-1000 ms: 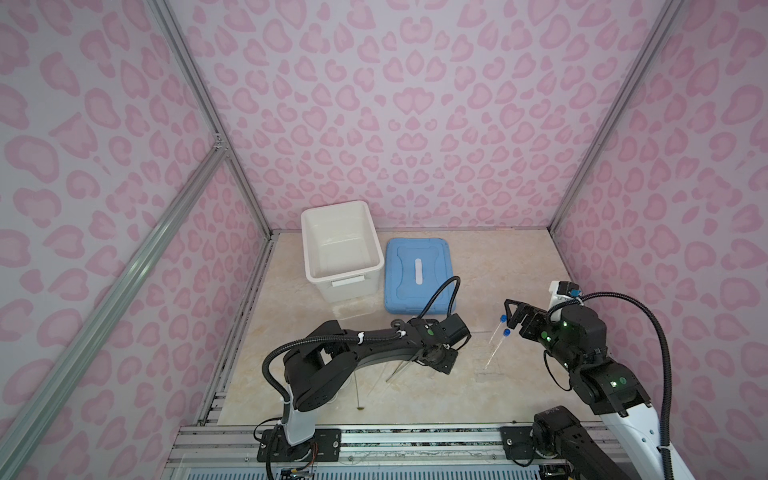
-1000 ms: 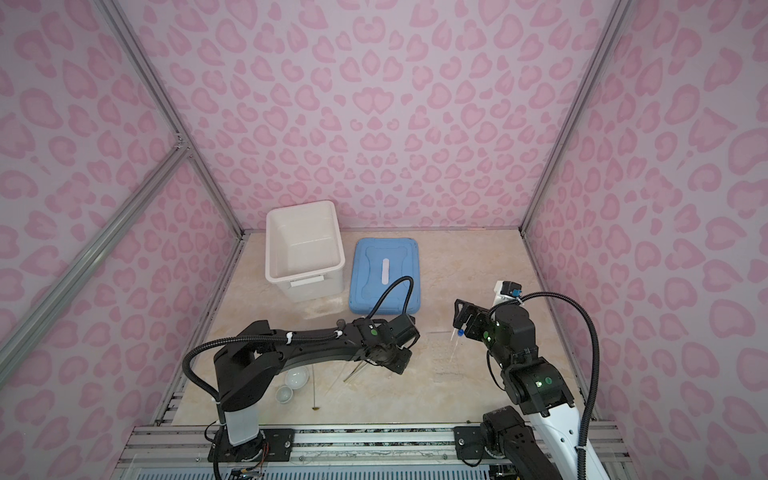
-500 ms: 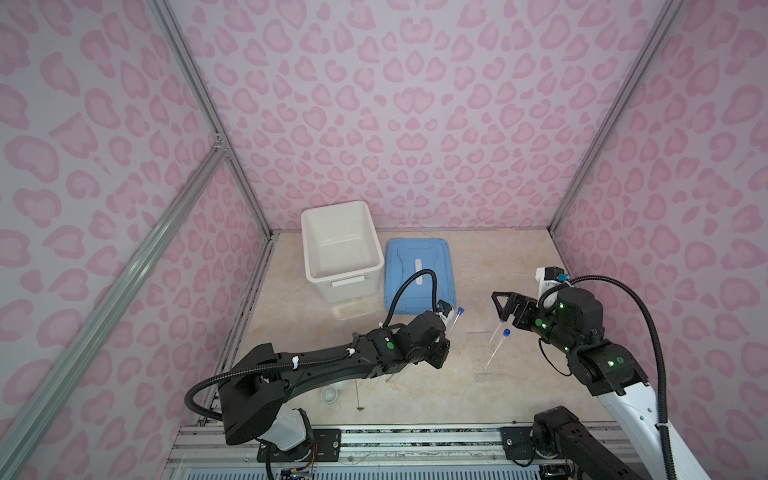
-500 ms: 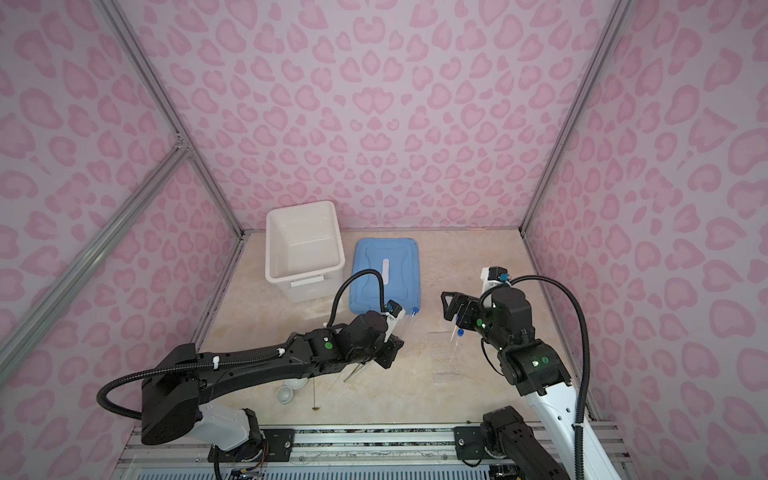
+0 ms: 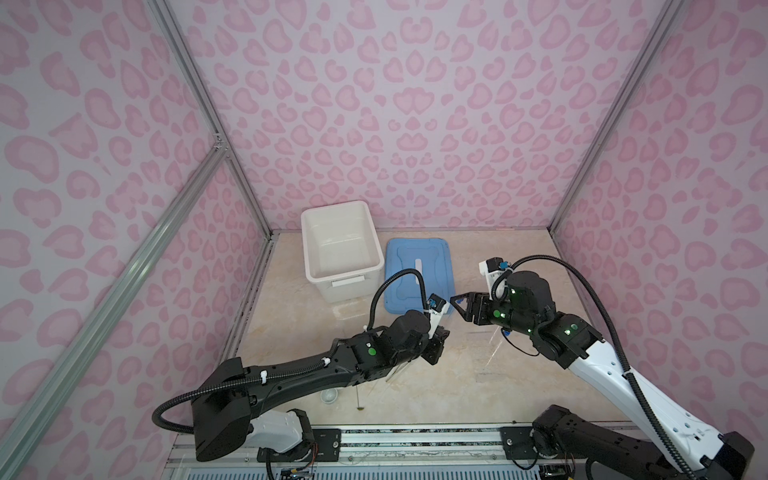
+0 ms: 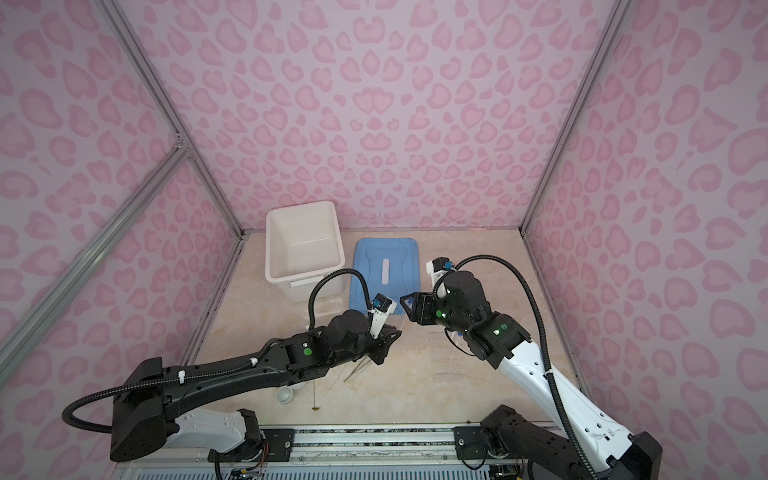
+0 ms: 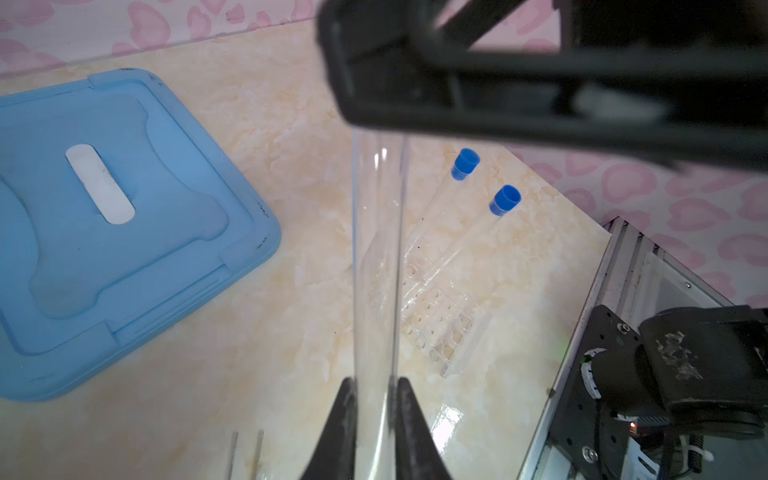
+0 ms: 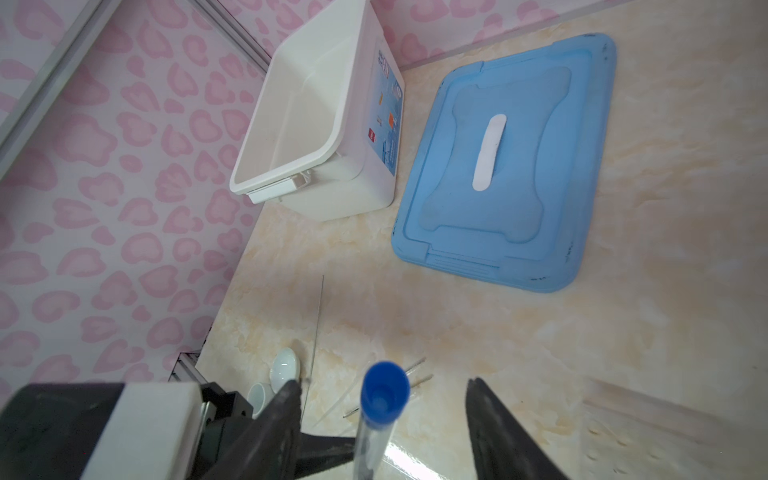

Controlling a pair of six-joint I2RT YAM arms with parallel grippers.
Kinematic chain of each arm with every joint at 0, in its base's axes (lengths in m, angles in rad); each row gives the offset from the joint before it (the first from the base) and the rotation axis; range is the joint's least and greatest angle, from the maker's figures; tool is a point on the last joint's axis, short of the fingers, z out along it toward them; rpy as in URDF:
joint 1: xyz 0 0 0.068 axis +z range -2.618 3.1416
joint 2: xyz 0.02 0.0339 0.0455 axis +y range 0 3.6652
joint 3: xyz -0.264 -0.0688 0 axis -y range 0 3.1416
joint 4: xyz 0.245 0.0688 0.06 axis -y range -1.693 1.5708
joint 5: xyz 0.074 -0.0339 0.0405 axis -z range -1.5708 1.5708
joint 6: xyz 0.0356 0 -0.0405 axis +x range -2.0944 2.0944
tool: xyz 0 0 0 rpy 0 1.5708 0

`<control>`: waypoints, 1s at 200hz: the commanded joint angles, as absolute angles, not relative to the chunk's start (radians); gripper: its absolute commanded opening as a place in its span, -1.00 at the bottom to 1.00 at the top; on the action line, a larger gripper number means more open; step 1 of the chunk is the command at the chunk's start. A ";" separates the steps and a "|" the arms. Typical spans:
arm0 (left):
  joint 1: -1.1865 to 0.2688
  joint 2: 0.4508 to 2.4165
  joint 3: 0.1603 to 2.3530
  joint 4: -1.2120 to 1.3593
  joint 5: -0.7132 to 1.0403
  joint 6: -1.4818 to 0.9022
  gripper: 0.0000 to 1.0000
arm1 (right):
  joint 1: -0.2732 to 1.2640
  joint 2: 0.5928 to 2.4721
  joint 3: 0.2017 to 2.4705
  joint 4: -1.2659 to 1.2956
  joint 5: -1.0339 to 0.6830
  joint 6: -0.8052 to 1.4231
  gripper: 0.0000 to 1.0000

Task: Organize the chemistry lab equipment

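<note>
Left jaws: pressed in on the shaft of a clear blue-capped tube [image 7: 376, 249], pinching it off the tabletop [image 7: 270, 137].
Right jaws: spread to either side of that tube's blue cap [image 8: 384, 388], with a gap on both sides and touching nothing.
Held tube: spans from the left jaws to between the right jaws, near the blue lid [image 8: 503, 158].
Two more blue-capped tubes [image 7: 465, 164]: lean side by side in the clear rack [image 7: 440, 332] on the tabletop.
</note>
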State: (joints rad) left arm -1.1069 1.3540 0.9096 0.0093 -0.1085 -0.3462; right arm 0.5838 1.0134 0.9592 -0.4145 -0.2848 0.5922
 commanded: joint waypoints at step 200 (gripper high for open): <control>-1.113 1.339 0.946 0.054 -0.078 -0.416 0.94 | 0.615 0.937 0.913 -0.401 -0.136 0.493 -0.71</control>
State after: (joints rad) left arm -1.1130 1.3510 0.9264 0.0135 -0.1009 -0.3546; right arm 0.5819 0.9718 0.9199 -0.3614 -0.2657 0.5877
